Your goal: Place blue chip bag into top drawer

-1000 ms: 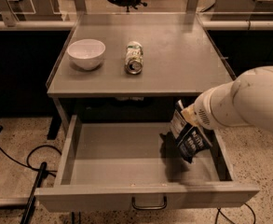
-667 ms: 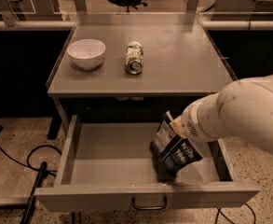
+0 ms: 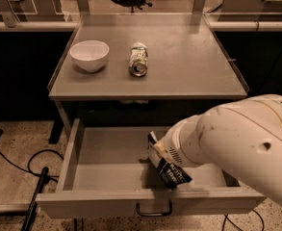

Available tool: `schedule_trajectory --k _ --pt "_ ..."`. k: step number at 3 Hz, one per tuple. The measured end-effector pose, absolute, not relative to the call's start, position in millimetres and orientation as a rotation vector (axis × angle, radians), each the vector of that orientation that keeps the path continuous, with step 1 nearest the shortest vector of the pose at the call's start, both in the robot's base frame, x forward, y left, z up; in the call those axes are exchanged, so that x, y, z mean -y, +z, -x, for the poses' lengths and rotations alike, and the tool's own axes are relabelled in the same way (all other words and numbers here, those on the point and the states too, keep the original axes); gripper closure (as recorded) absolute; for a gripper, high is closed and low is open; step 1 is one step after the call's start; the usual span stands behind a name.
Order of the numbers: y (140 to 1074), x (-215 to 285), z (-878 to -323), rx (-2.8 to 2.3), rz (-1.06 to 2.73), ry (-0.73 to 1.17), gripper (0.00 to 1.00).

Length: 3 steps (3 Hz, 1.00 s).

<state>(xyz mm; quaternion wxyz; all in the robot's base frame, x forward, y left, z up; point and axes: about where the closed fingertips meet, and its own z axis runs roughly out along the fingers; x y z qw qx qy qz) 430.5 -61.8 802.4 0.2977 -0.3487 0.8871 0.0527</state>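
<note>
**Blue bag over the open drawer, at the arm's tip**

The blue chip bag [image 3: 168, 170] hangs tilted inside the top drawer [image 3: 102, 207], right of centre, its lower corner close to the front wall. I cannot tell whether it touches the drawer floor. It sits right against the gripper [image 3: 169, 152], which is at the bag's upper right edge.

My arm [image 3: 237, 143] reaches in from the right, its thick white wrist bent down over the drawer's right half. The gripper is shut and holds the bag.

On the table [image 3: 188, 66] above, a white bowl [image 3: 89, 55] and a can [image 3: 138, 60] on its side rest near each other.
</note>
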Motion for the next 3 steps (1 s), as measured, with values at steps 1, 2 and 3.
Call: schedule_trajectory --k 1,2,3 --pt "809 64 -446 -2.33 0.859 0.23 1.0" --pt "825 81 -486 -2.283 0.74 0.288 1.0" --pt "830 89 -516 -2.239 0.691 0.303 1.0"
